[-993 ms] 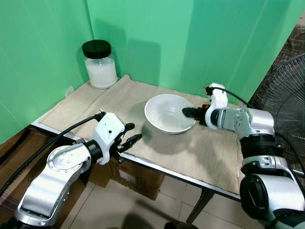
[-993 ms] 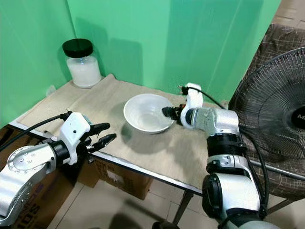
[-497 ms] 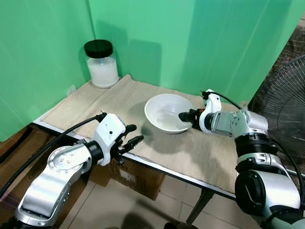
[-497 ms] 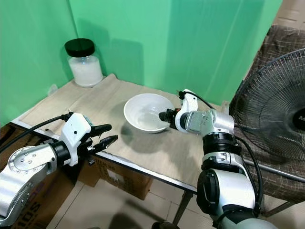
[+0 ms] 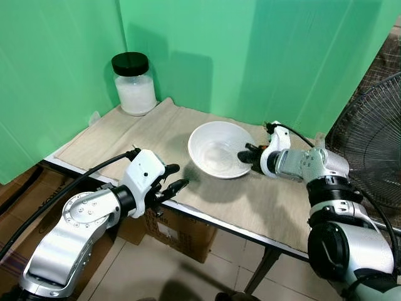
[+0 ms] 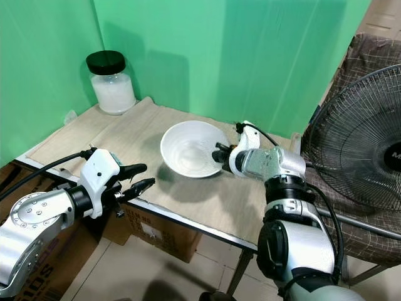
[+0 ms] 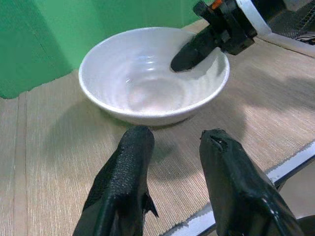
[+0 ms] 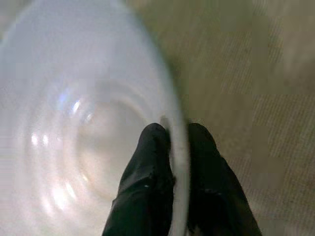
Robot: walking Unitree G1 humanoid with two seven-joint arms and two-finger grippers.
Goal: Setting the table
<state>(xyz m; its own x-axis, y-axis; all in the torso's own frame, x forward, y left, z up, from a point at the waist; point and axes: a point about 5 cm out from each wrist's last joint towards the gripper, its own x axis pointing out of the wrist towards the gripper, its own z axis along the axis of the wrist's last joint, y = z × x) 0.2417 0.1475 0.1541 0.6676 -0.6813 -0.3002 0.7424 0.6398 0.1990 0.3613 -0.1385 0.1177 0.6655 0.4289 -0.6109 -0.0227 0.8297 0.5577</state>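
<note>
Since a second ago your right gripper (image 8: 173,140) has tilted the bowl (image 5: 216,148), rim pinched; thin grip, may slip.

The fan (image 6: 360,135) is cut off at the edge.

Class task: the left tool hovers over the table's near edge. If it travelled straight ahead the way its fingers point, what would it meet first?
Probably the white bowl: the left tool points at its near wall, only bare cloth between.

Bowl (image 6: 188,149): white, centre frame, tilted, on beige cloth (image 6: 125,138).
Right gripper (image 6: 220,153): pinching bowl's right rim.
Jar (image 6: 111,82): upper left.
</note>
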